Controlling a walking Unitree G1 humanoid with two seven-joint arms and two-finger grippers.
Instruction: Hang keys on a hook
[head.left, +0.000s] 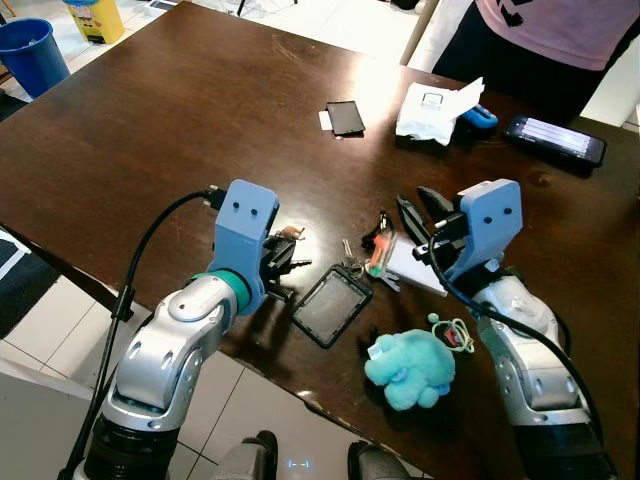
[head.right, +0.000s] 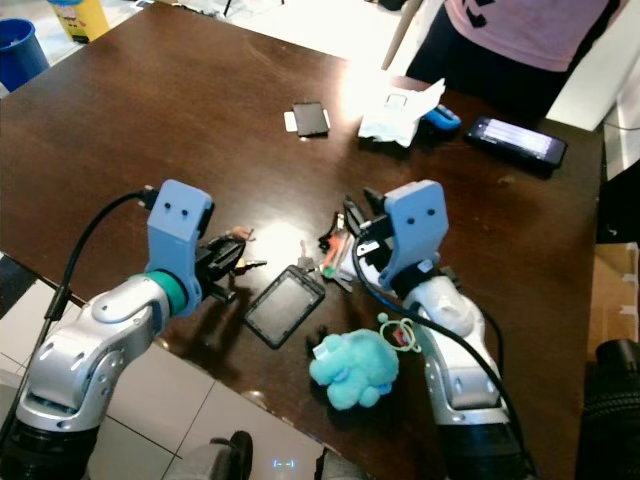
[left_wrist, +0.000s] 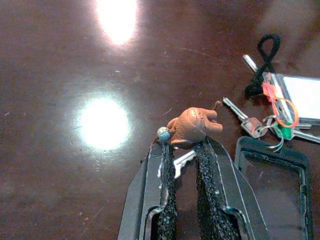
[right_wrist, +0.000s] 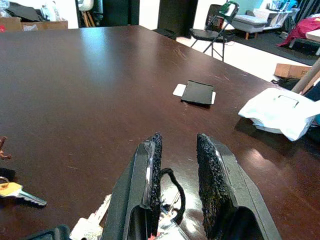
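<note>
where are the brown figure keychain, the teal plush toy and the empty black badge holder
brown figure keychain (left_wrist: 192, 126), left wrist view, on the figure's body.
teal plush toy (head.left: 410, 366), left eye view, on the middle of its body.
black badge holder (head.left: 331, 307), left eye view, on its clear window.
</note>
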